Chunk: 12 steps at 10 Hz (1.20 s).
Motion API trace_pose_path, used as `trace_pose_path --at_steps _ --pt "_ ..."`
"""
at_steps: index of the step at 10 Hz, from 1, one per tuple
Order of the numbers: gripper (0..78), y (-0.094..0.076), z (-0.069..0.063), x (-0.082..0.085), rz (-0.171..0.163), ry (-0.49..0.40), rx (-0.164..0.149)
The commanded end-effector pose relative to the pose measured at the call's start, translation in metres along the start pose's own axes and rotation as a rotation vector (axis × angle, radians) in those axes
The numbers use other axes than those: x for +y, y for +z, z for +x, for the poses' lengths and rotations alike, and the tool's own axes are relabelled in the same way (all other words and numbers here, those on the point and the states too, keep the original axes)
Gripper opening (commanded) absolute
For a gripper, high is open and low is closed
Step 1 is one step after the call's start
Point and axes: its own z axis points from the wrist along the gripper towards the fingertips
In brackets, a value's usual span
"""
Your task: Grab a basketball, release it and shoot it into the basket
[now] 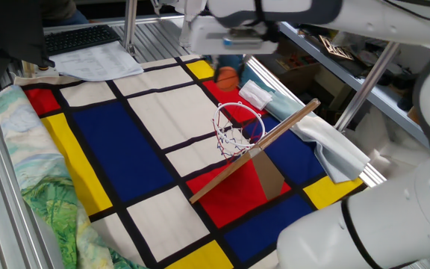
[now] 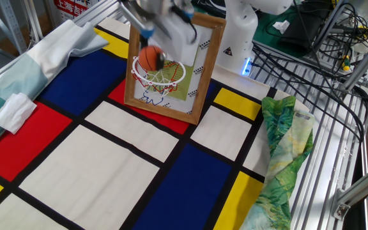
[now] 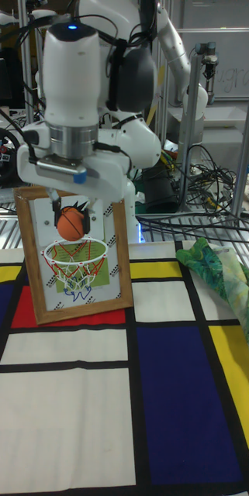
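Right now, scanning from the left of the tall fixed view, I see the wooden frame (image 3: 124, 256) of the backboard standing on the patchwork cloth (image 3: 70, 418) that covers the desk, left of centre. The tool (image 3: 72, 208) hangs just above it, and the ball (image 3: 71, 223) sits between its fingers, so I read the tool as clenched on the ball. The hoop (image 3: 76, 254) is directly beneath, ring close under the ball but apart from it. In the other fixed view the ball (image 2: 149, 58) shows in the upper middle, overlapping the upper left of the ring (image 2: 160, 73); the tool itself is blurred there. In one fixed view the ball (image 1: 228, 77) appears up and slightly left of the ring (image 1: 239, 119), so I cannot say it is truly centred. Further right lie a folded white cloth (image 1: 254, 95) and the backboard's wooden frame (image 1: 275, 134), seen edge-on, holding the hoop.

I judge the carry is nearly done: the ball is held over the net, not yet dropped. Next I need to settle the tool over the middle of the ring and open the fingers cleanly, since a drop off to one side could glance off the rim.
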Motion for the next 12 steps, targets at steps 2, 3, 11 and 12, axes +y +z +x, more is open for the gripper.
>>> trace_pose_path --at_steps 2,3,11,12 --pt "1.3 0.012 0.030 -0.028 -0.006 -0.068 -0.026" --pt "1.3 0.012 0.030 -0.028 -0.007 -0.068 -0.025" --pt "1.3 0.035 0.027 -0.013 -0.044 -0.098 -0.015" --pt "1.3 0.037 0.027 -0.012 -0.044 -0.106 -0.016"
